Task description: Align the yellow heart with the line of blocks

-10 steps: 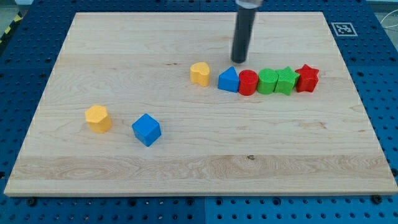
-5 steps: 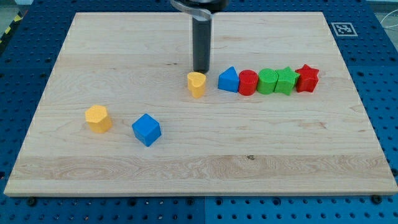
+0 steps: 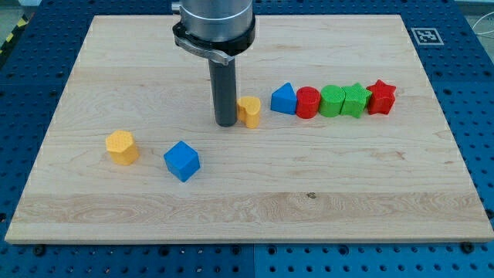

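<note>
My tip (image 3: 226, 123) sits on the board just to the view's left of the yellow heart (image 3: 249, 111), touching it or nearly so; can't confirm contact, the rod edge and the block edge merge. No claw on this rig, just a bare rod, so nothing opens, closes or holds anything. To the view's right of the tip, past the heart, the line runs: blue wedge-like block (image 3: 284, 100), red cylinder (image 3: 308, 102), green block (image 3: 333, 101), second green block (image 3: 354, 100), red star (image 3: 381, 97), all touching or nearly touching. The heart is apart from the blue one by a small gap and sits slightly toward the view's bottom of the row's axis. Best move, as I judge it: push toward the view's right with a slight bias to the view's top, slow, contact centred on the heart's side so it doesn't spin off; stop as it meets the blue block, or the whole row shifts. Well to the view's left and below the tip: yellow block (image 3: 121, 147), shape unclear, and blue cube (image 3: 182, 161), not in the path. Hidden: the rod covers the heart's left edge, and the heart's lobes are hard to read from here
</note>
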`<state>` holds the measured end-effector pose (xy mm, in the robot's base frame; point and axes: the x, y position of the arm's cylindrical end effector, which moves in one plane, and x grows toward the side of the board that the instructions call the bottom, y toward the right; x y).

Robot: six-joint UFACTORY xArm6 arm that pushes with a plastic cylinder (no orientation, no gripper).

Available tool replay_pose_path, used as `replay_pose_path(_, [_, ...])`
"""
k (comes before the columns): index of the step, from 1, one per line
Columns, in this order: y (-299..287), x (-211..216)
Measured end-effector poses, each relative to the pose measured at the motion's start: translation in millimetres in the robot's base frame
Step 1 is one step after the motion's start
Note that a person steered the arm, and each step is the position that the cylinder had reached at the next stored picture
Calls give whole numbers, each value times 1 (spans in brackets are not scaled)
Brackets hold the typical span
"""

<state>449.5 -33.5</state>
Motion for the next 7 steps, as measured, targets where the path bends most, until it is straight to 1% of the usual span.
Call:
replay_pose_path(2, [2,41])
replay_pose_path(3, [10,41])
replay_pose_path(7, [30,7])
